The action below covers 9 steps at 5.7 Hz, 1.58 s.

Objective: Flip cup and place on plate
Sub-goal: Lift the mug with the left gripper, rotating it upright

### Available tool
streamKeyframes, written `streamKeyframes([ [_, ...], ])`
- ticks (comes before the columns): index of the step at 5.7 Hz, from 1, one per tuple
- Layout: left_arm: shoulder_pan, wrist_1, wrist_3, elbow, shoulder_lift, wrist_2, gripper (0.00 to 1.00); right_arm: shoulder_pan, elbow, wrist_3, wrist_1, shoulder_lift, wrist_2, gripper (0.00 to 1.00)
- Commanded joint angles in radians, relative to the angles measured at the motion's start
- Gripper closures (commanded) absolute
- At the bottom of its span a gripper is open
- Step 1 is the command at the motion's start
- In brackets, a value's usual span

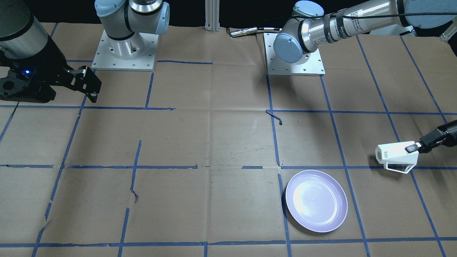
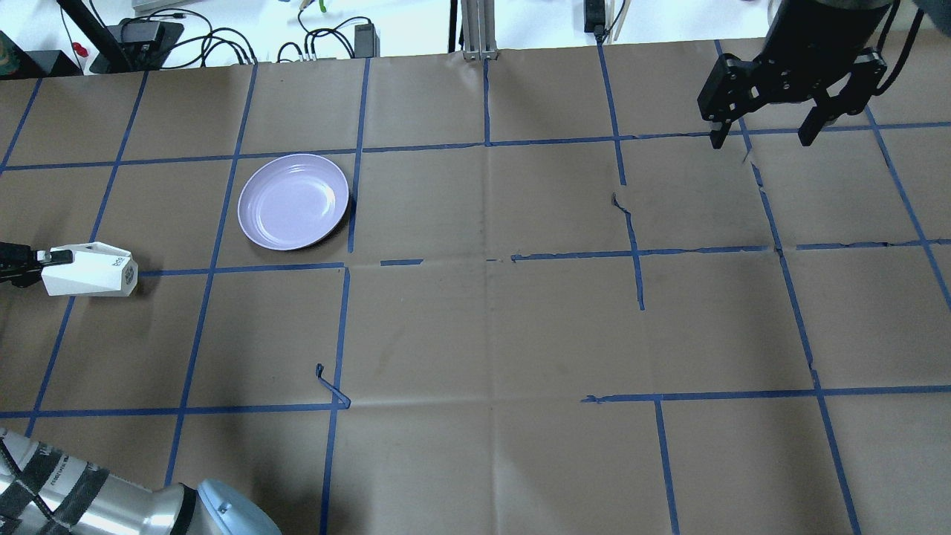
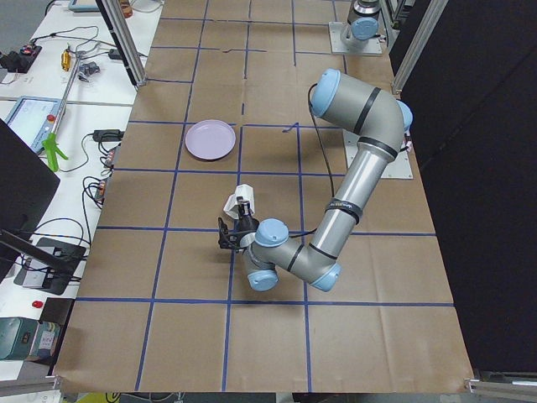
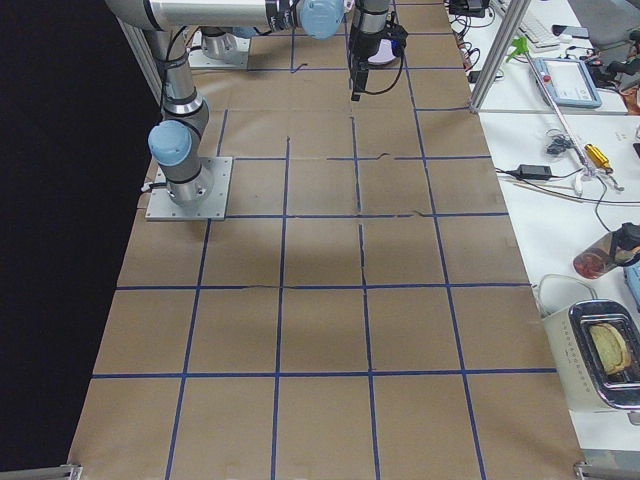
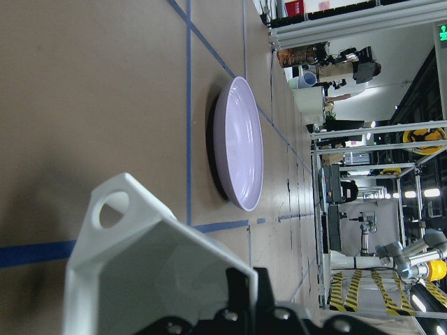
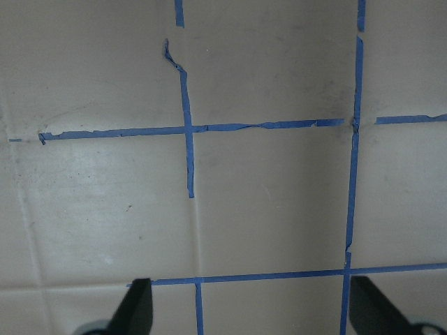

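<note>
The white faceted cup (image 2: 89, 272) lies on its side above the table, its lettered base toward the table's middle and its angular handle (image 1: 401, 167) hanging down. My left gripper (image 2: 46, 258) is shut on the cup's rim; it also shows in the front view (image 1: 413, 147) and the left wrist view (image 5: 241, 293). The cup fills the wrist view's bottom (image 5: 140, 265). The lavender plate (image 2: 293, 201) lies flat and bare, a short way beyond the cup; it shows in the front view (image 1: 316, 200) and the wrist view (image 5: 244, 143). My right gripper (image 2: 765, 137) is open and empty, high over the far right.
Brown paper with a blue tape grid covers the table (image 2: 490, 319). A curl of loose tape (image 2: 330, 386) sticks up near the left arm's side. Arm bases (image 1: 294, 57) stand at the robot's edge. Cables and gear (image 2: 148, 37) lie beyond the far edge.
</note>
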Motion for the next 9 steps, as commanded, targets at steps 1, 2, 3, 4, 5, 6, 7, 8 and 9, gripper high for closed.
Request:
streamKeyframes([
  [1, 0.0, -0.036, -0.205, 0.0, 0.185, 0.002, 1.0, 0.0, 0.0, 0.0, 0.0, 0.0, -0.001, 0.0],
  [2, -0.003, -0.036, -0.305, 0.0, 0.282, 0.011, 1.0, 0.0, 0.0, 0.0, 0.0, 0.0, -0.002, 0.0],
  [3, -0.014, -0.028, -0.368, -0.001, 0.34, 0.024, 1.0, 0.0, 0.0, 0.0, 0.0, 0.0, 0.0, 0.0],
  [4, -0.08, 0.037, -0.453, -0.003, 0.405, 0.062, 1.0, 0.0, 0.0, 0.0, 0.0, 0.0, -0.001, 0.0],
  [5, -0.189, 0.237, -0.655, -0.012, 0.451, 0.176, 1.0, 0.0, 0.0, 0.0, 0.0, 0.0, 0.0, 0.0],
  [6, -0.342, 0.456, -0.867, -0.012, 0.465, 0.303, 1.0, 0.0, 0.0, 0.0, 0.0, 0.0, 0.0, 0.0],
  [7, -0.502, 0.604, -0.998, -0.012, 0.464, 0.452, 1.0, 0.0, 0.0, 0.0, 0.0, 0.0, -0.001, 0.0],
  [8, -0.669, 0.716, -1.113, -0.012, 0.45, 0.59, 1.0, 0.0, 0.0, 0.0, 0.0, 0.0, 0.0, 0.0],
  [9, -0.813, 0.784, -1.21, -0.012, 0.439, 0.702, 1.0, 0.0, 0.0, 0.0, 0.0, 0.0, -0.001, 0.0],
])
